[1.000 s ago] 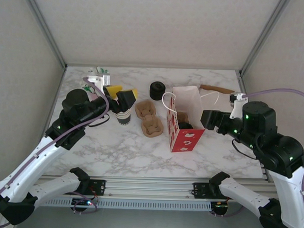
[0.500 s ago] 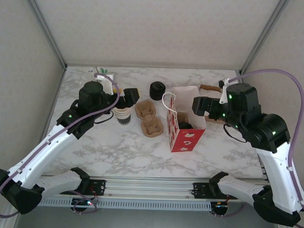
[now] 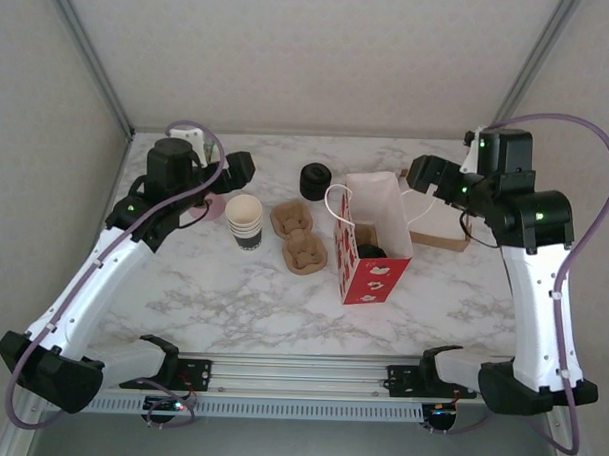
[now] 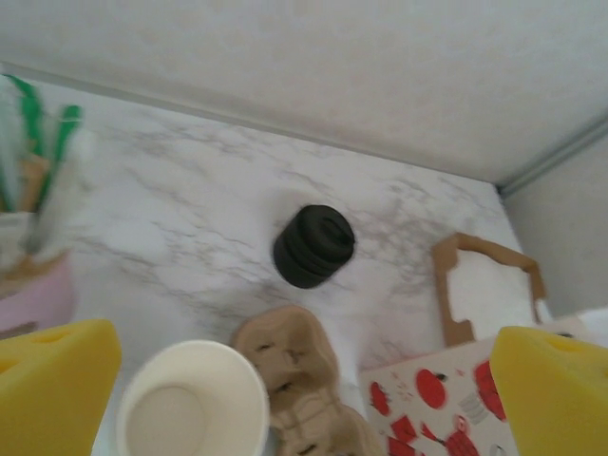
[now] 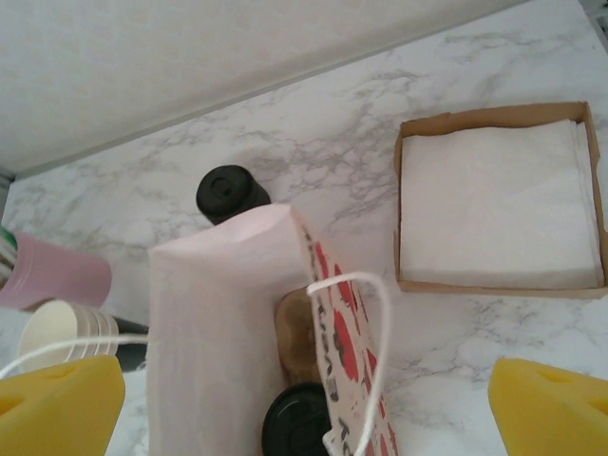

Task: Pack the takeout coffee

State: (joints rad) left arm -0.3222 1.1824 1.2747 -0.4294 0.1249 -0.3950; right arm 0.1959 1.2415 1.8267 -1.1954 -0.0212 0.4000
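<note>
Yellow-padded left gripper (image 3: 239, 169): jaws wide apart, empty, held high near nested cup stack (image 3: 245, 222). Pulp carriers (image 3: 298, 237), spare lids (image 3: 314, 180): lay loose on marble table (image 3: 212, 285). Red-printed paper bag (image 3: 373, 275): stood upright, takeout coffee (image 5: 296, 420) inside, lidded. Right gripper (image 3: 418, 173): jaws apart, empty, held high over bag and napkin box (image 5: 494, 116). Step judged: packing all but finished; next move called for taking left hand to the pink stirrer cup, right hand to the napkin box.

both arms raised; left hand (image 3: 238, 170), right hand (image 3: 424, 175) fingers spread wide
</note>
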